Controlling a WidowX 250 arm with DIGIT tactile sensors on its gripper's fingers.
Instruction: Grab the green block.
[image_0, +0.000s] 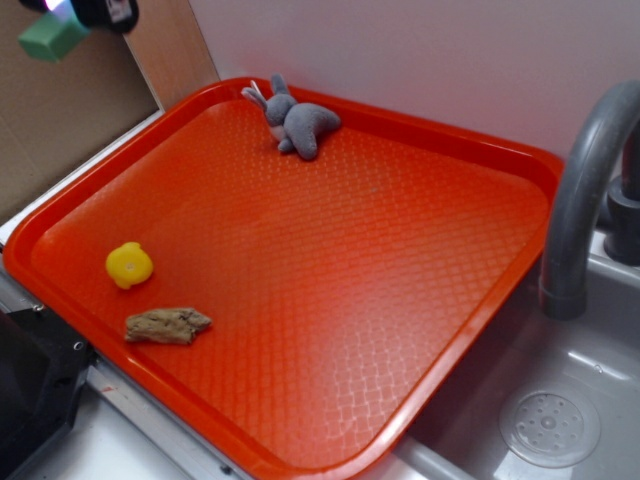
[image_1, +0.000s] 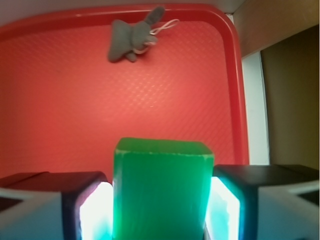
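At the upper left of the exterior frame, the robot's black gripper (image_0: 62, 22) held the small matte green rectangular block (image_0: 52, 38) high in the air, well clear of the textured orange plastic tray (image_0: 480, 290) and partly cut off by the frame edge. Lower and rightward on the tray lay the round yellow toy (image_0: 129, 265), with the rough brown wood-like piece (image_0: 167, 326) just below it, near the tray's front rim; further right, at the tray's far edge, sat the small grey plush rabbit (image_0: 297, 122), and at the right edge of the frame a grey curved faucet (image_0: 580, 190) rose above a pale sink basin (image_0: 555, 420). The wrist view showed what the exterior view could not: the jaws were closed on the block, one pad pressed to each of its long sides, the block filling the gap between them and standing square rather than tilted. By that evidence the grab looked essentially done. Doing the step well would mean keeping the squeeze steady and avoiding any quick swing, since the block was smooth and plain and could slide if the grip eased. The exterior view alone gave the height above the tray and the positions of the yellow toy and brown piece, both absent from the wrist view.
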